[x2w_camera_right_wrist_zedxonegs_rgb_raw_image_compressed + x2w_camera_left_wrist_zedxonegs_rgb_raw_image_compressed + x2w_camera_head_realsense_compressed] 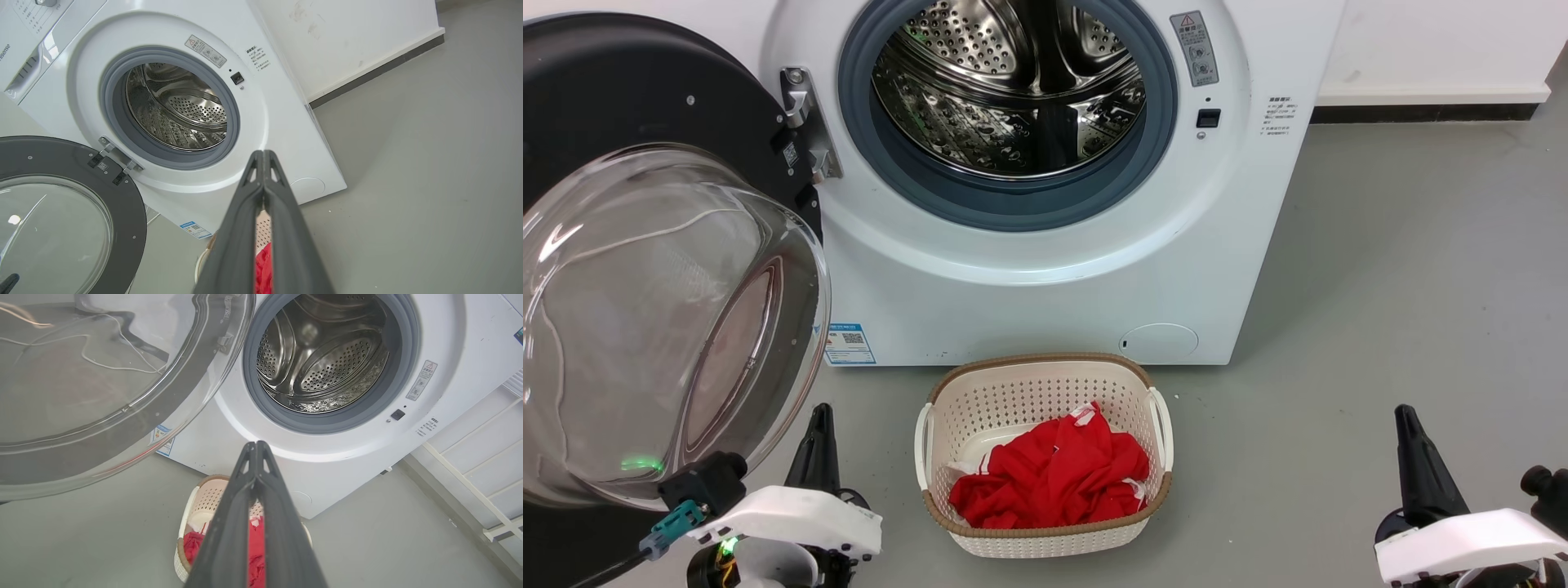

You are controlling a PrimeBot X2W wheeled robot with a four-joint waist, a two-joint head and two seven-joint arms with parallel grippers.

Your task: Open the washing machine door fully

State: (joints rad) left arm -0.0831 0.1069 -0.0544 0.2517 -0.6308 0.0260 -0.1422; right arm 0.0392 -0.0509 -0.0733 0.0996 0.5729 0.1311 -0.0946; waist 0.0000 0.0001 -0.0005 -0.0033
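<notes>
**While both hands hang clear, the door stands wide open**

Seen from the head view, the washing machine door (662, 269) is swung out on its hinge. Its glass bowl sits just above and to the left of the left hand (820, 425), near it but apparently not touching. That hand is clenched on nothing. The right hand (1409, 433), well off to the other side, looks clenched and empty too. Ahead of them and between them, the washing machine (1029, 302) shows its whole drum mouth, with a basket (1045, 371) of red cloth (1054, 474) on the floor before it.

In the left wrist view, the left hand (256, 451) has its fingers pressed together. The door (102, 396) is up and to its left, and the drum (322, 363) is ahead.

In the right wrist view, the right hand (263, 157) grasps nothing, its fingertips meeting. The door (61, 220) lies far to its left, turned well away from the opening.

By my judgement the opening is done or nearly so. Whether the hinge allows further swing cannot be told.
</notes>
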